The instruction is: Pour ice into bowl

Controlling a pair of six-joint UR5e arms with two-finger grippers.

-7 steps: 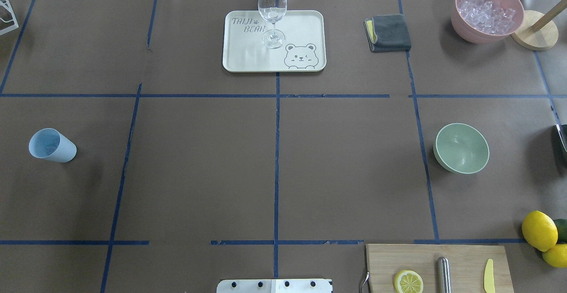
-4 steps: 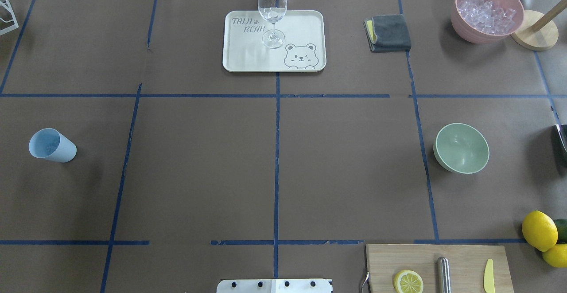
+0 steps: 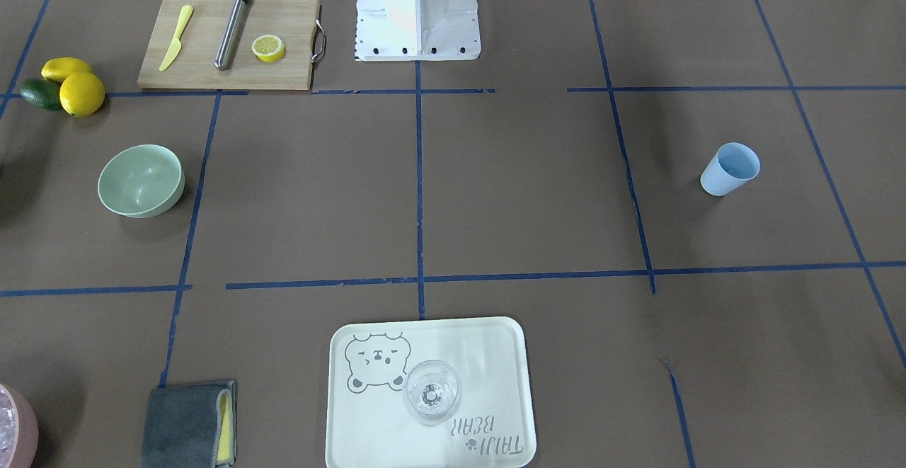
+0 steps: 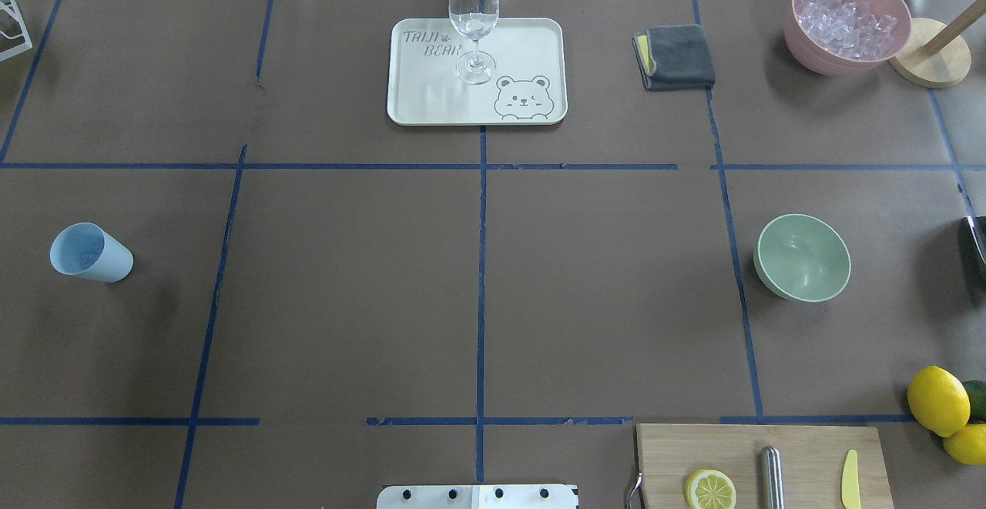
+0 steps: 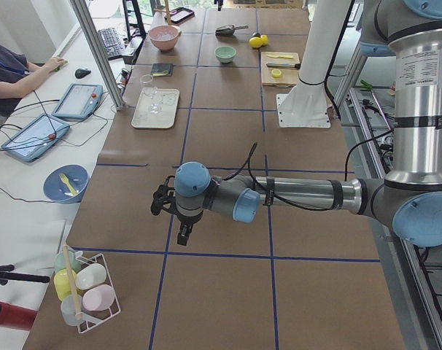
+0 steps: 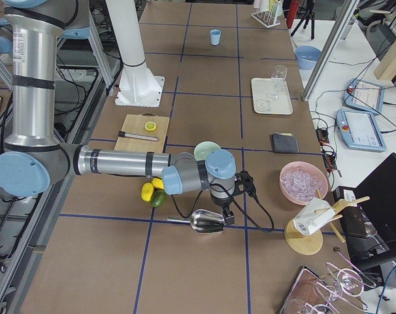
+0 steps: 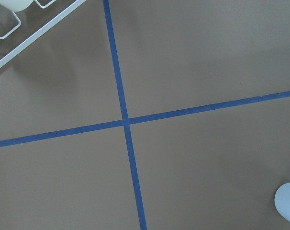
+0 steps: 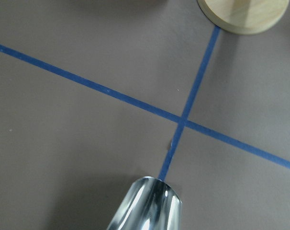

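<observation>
Mint-green round matte bowl [image 4: 803, 257] stands upright, right side of brown-papered table [image 4: 347, 278]. Clear ice cubes [image 4: 843, 20] heaped in round pink bowl [image 4: 801, 43], far right. Right gripper [image 6: 225, 213] hangs beside shiny metal scoop [image 6: 208, 221]; left gripper [image 5: 184, 235] hangs at left end. Cannot tell whether either is open or closed.

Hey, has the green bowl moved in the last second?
No. The bowl sits in the same spot just right of the blue tape line as before.
</observation>
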